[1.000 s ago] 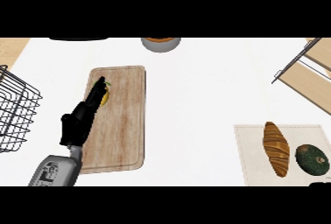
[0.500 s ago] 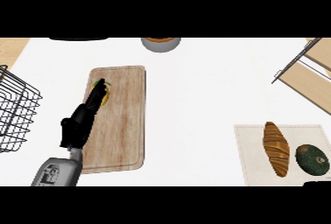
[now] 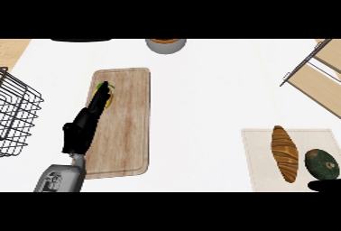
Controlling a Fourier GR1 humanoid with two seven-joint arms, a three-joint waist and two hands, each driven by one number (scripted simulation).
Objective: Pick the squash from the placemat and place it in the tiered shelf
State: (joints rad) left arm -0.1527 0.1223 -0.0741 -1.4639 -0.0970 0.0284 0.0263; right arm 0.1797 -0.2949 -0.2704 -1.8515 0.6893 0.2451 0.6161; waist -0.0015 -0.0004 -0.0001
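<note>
Nothing is done yet, by my reckoning: the squash (image 3: 322, 164) lies on the placemat (image 3: 260, 153) beside a bread loaf (image 3: 284, 152), well apart from the shelf (image 3: 313, 72). The left hand (image 3: 85, 126) rests on the board (image 3: 126, 135), fingers straight. The right hand (image 3: 326, 186) barely shows; I cannot tell its state.

One squash (image 3: 322, 164), one croissant (image 3: 284, 153), one placemat (image 3: 261, 158), one cutting board (image 3: 126, 122), one wire basket (image 3: 15, 119).

The left hand (image 3: 85, 126) hides most of a yellow thing (image 3: 108, 95). At five o'clock, only a black sliver of the right hand (image 3: 326, 185) shows.
</note>
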